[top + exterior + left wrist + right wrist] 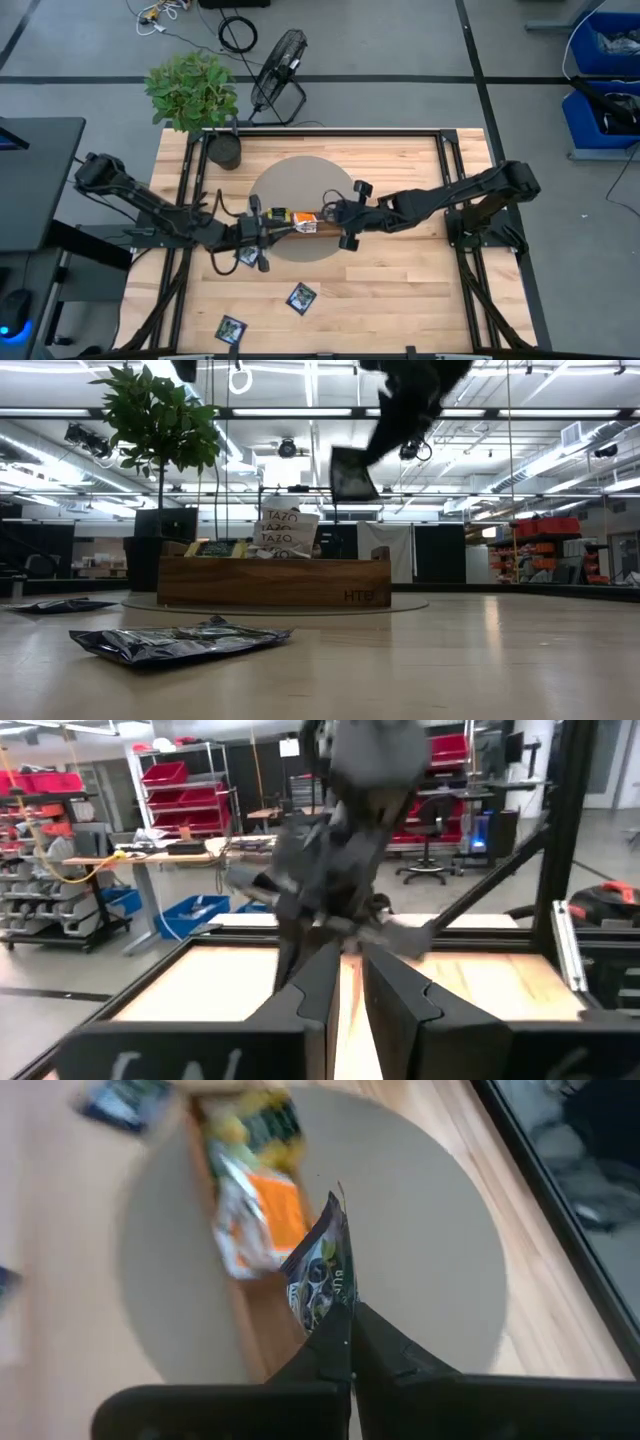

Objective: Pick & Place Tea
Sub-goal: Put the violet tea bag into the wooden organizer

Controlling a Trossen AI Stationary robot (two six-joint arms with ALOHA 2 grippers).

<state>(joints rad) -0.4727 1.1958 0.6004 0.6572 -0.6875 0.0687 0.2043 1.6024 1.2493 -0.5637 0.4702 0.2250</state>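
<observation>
On the left side of the table, two dark tea packets (231, 329) (302, 297) are lying flat on the wood, and a third (248, 257) is sitting just under the left gripper (262, 240). That gripper's fingers are slightly apart; nothing seems to be in them. In the middle, the long wooden tray (325, 228) is sitting on a round grey mat (300, 180), with yellow and orange packets (290, 216) already standing inside. On the right, the right gripper (348, 1342) is pinching a dark packet (322, 1275) tight by its edge, hanging above the tray. To do this well, I think it should be lowering the packet straight into the empty end of the tray, then letting go gently so the others are not knocked.
</observation>
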